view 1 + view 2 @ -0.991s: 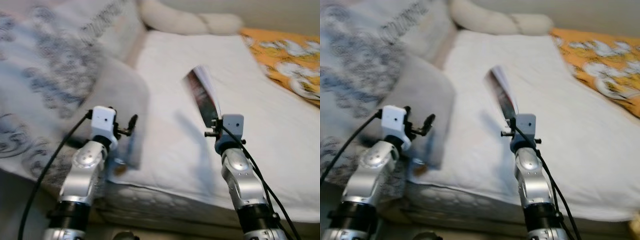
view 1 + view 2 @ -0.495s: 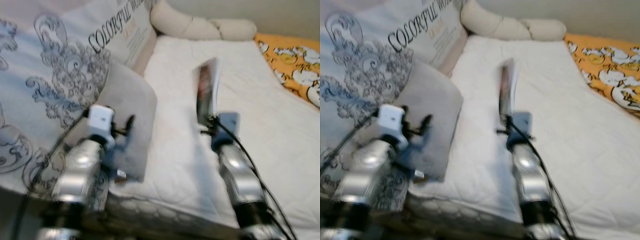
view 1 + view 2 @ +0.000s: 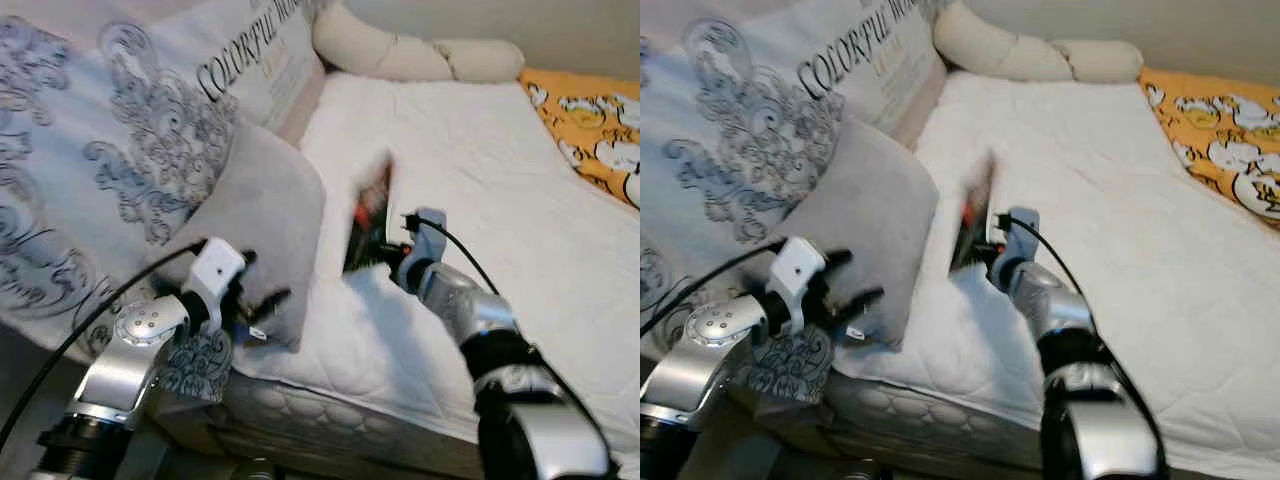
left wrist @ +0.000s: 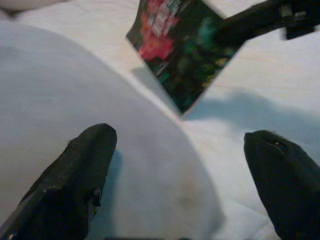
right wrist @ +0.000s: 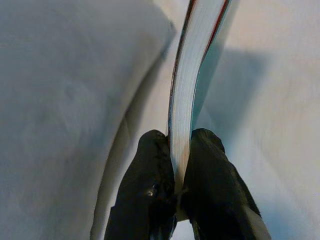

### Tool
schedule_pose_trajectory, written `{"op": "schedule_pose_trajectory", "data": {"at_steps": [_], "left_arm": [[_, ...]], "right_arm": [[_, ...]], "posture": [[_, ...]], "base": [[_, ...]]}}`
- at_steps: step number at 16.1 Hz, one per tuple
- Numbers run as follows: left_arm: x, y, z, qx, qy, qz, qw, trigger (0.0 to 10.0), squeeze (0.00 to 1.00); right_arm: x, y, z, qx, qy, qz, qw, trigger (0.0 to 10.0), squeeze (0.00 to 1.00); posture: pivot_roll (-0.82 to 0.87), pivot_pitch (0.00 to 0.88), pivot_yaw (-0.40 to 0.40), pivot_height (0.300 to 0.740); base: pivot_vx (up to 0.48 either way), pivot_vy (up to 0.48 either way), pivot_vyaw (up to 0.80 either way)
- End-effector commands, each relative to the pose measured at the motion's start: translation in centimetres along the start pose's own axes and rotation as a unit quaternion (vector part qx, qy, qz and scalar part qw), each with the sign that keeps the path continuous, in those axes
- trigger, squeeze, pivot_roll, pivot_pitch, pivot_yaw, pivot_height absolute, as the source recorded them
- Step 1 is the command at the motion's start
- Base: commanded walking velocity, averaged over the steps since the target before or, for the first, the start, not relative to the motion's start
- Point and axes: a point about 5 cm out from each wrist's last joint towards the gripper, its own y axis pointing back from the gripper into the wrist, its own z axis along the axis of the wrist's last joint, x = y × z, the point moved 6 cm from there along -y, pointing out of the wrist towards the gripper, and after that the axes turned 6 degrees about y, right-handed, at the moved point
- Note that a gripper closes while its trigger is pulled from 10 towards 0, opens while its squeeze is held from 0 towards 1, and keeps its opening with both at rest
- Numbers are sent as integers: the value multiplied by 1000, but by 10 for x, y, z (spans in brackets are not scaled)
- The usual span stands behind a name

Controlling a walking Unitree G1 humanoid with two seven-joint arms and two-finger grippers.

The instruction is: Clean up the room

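**Carrying a thin book over the bed, beside the grey pillow**

Holding the book (image 3: 372, 212) on edge in the right gripper (image 5: 175, 165), above the white mattress (image 3: 520, 200) and just beside the grey pillow (image 3: 262, 215). Pinching the lower end of the book between both black fingers (image 5: 150, 180), pressed tight against its two covers, with the white page edges showing between them. Standing with its long axis away from the fingers, upward and a little tilted, so that the free end is pointing toward the head of the bed. Showing a dark cover with red and green print in the left wrist view.

Hovering higher and nearer the bed edge with the left gripper (image 4: 180, 200), fingers spread wide and gripping nothing, over the rounded corner of the grey pillow. Held ahead of this gripper and well apart from it, the book is closer to the right arm. Probably still needing a proper place for the book away from the bed.
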Motion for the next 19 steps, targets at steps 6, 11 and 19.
{"op": "schedule_pose_trajectory", "data": {"at_steps": [6, 11, 19], "left_arm": [[-29, 8, -8, 47, -1, -100, 994, 10000, 0], [-32, 12, -12, 61, -3, -108, 992, 10000, 0], [-37, 9, -21, 47, 33, -83, 995, 10000, 0]], "right_arm": [[-13, 3, -26, 81, -101, 31, 991, 10000, 0], [-68, 21, -51, 111, -83, -74, 988, 10000, 1000], [-107, 49, -112, 158, -52, -139, 976, 10000, 1000]], "posture": [[152, 0, -6, 740], [165, 0, -3, 740], [146, 0, -11, 740]], "base": [[0, 0, 0], [0, 0, 0], [0, 0, 0]]}}
